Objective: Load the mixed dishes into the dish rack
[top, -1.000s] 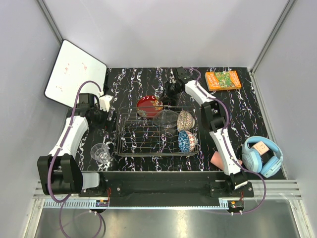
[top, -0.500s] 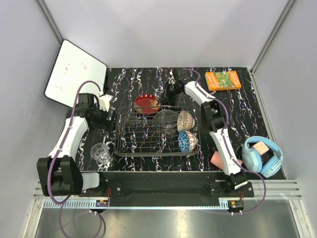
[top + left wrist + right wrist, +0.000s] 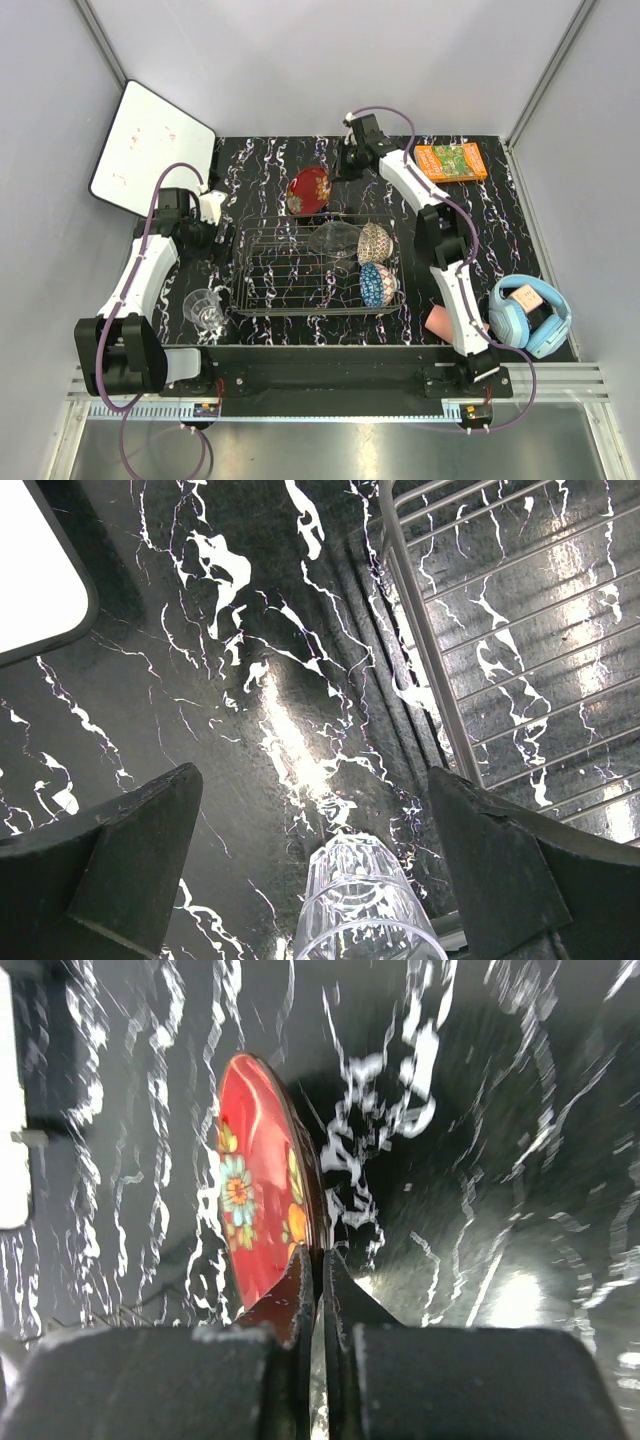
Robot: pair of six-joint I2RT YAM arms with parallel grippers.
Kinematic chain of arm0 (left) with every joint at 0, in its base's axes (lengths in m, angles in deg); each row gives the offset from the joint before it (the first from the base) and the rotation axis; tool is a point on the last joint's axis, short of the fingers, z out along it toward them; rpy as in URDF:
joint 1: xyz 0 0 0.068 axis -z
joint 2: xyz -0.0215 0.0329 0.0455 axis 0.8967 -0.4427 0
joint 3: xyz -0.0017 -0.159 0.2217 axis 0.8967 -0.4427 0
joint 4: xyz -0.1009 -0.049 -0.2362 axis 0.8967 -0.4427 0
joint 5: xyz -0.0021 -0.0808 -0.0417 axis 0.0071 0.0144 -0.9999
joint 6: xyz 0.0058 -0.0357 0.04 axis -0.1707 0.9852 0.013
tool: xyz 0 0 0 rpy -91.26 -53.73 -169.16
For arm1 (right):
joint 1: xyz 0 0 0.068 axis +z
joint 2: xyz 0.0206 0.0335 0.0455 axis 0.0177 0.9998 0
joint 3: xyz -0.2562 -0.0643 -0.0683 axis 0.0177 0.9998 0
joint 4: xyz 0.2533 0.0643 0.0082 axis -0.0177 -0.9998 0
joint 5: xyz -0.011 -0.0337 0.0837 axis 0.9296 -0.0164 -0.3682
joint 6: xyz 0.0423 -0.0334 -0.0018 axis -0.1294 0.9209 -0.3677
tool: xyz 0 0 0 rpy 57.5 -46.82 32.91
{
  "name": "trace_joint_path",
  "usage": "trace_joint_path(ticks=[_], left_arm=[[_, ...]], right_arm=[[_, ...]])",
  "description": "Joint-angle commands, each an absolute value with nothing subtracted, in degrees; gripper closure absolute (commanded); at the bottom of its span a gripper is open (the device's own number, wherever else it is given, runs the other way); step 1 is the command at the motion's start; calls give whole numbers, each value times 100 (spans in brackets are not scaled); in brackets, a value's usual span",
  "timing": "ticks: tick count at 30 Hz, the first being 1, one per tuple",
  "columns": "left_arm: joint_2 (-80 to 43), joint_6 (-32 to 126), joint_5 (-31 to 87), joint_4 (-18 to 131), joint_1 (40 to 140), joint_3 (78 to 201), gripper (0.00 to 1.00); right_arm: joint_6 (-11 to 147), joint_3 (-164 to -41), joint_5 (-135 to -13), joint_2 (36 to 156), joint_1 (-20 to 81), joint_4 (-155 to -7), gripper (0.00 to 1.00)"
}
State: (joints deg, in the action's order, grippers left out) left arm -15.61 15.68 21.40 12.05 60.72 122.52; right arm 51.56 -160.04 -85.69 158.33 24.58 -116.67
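Right claw (image 3: 320,1260) pinches red dish (image 3: 307,190) rim near rack (image 3: 238,266).

— The clear glass cup (image 3: 365,905) runs off the bottom edge of the left wrist view, and the dish rack (image 3: 500,630) off the right.

— The right wrist view is blurred. The red gold-patterned dish (image 3: 262,1190) has its near rim hidden between the fingers (image 3: 288,1305). From above, the salmon-pink cup (image 3: 437,321) sits half behind the right arm.

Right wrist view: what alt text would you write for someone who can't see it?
Two dark jaws pinch the rim of a red dish with a flower pattern, holding it on edge over a black, white-veined table. The picture is somewhat blurred.
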Motion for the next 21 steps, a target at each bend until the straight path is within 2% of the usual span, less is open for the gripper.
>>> trace_joint_path(ticks=[1, 9, 13, 19, 21], left_arm=[[-1477, 1480, 2239, 1414, 6039, 12355, 1], [-1477, 1410, 2344, 1414, 6039, 12320, 1], [-1486, 1392, 2327, 1423, 6021, 12293, 1], [-1451, 1409, 2265, 1414, 6021, 12302, 1], [-1416, 1436, 2248, 1405, 6021, 12311, 1]], right_arm=[[5422, -16592, -8323, 15087, 2325, -11334, 100], [5387, -16865, -8393, 14762, 2281, -11281, 100], [5465, -16786, -8525, 14201, 2281, -11255, 100], [5930, -15663, -8683, 12760, 2281, -11211, 100], [5993, -14908, -8727, 12059, 2281, -11053, 100]])
